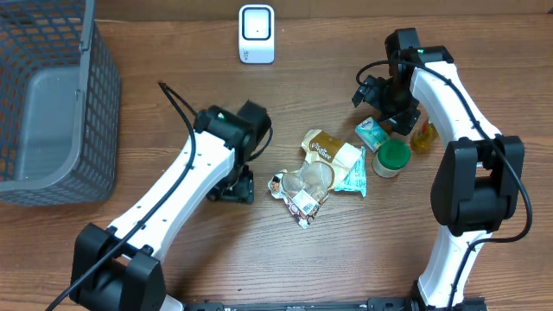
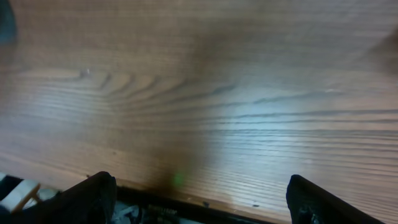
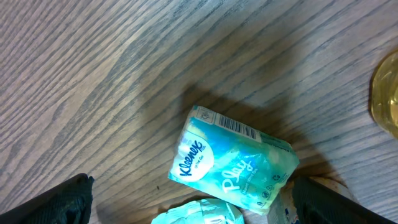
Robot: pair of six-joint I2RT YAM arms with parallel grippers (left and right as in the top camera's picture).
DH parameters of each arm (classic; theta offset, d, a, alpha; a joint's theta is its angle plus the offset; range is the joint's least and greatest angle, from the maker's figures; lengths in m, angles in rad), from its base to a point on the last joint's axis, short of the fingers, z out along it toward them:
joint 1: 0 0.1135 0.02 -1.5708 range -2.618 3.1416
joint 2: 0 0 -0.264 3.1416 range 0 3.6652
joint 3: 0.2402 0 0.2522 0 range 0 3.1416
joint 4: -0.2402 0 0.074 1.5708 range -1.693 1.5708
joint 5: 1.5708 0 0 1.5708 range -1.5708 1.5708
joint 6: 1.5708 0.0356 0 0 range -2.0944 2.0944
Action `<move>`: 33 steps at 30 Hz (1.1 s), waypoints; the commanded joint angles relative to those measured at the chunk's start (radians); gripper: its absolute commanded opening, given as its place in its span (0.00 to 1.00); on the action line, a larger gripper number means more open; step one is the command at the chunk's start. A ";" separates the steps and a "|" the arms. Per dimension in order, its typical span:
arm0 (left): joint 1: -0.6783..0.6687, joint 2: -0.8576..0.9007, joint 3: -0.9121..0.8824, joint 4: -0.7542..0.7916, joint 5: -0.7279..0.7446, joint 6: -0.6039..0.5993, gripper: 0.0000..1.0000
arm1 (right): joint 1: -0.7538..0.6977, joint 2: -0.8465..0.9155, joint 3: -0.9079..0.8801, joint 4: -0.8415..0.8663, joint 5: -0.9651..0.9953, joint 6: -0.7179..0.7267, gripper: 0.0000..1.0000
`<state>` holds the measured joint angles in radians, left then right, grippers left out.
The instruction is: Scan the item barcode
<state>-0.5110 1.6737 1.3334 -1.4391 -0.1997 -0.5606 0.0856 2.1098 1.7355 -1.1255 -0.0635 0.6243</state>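
Note:
A teal Kleenex tissue pack [image 3: 233,163] lies flat on the wooden table, its barcode [image 3: 233,126] facing up along the far edge. My right gripper [image 3: 191,186] hovers open above it, one finger on each side, touching nothing. In the overhead view that pack [image 1: 373,132] sits just below the right gripper [image 1: 386,105]. The white scanner [image 1: 257,33] stands at the back centre. My left gripper [image 2: 202,186] is open over bare wood, seen from above [image 1: 232,187] left of the item pile.
A pile of snack packets [image 1: 324,147] and a clear wrapper [image 1: 302,186] lies mid-table. A green-lidded jar [image 1: 391,158] and an amber bottle [image 1: 423,136] stand beside the tissue pack. A grey basket [image 1: 52,104] fills the left back corner.

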 commanded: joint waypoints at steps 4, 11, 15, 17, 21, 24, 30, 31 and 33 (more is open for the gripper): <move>-0.007 -0.016 -0.111 0.038 -0.013 -0.084 0.91 | -0.004 -0.022 0.026 0.003 -0.002 -0.005 1.00; -0.007 -0.016 -0.125 0.042 0.001 -0.083 1.00 | -0.004 -0.022 0.026 0.003 -0.002 -0.005 1.00; -0.007 -0.016 -0.125 0.096 0.043 -0.083 1.00 | -0.004 -0.022 0.026 0.003 -0.002 -0.005 1.00; -0.007 -0.016 -0.125 0.122 0.027 -0.071 1.00 | -0.004 -0.022 0.026 0.003 -0.002 -0.005 1.00; -0.006 -0.016 -0.125 0.152 0.029 -0.071 1.00 | -0.004 -0.022 0.026 0.003 -0.002 -0.005 1.00; -0.006 -0.016 -0.125 0.171 0.029 -0.071 1.00 | -0.004 -0.022 0.026 0.003 -0.002 -0.005 1.00; -0.006 -0.016 -0.125 0.206 0.029 -0.068 1.00 | -0.004 -0.022 0.026 0.003 -0.002 -0.005 1.00; -0.006 -0.016 -0.125 0.211 0.029 -0.068 1.00 | -0.004 -0.022 0.026 0.003 -0.002 -0.005 1.00; -0.006 -0.016 -0.125 0.223 0.029 -0.068 1.00 | -0.004 -0.022 0.026 0.003 -0.002 -0.005 1.00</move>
<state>-0.5110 1.6737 1.2160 -1.2259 -0.1757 -0.6262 0.0856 2.1098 1.7355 -1.1244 -0.0639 0.6239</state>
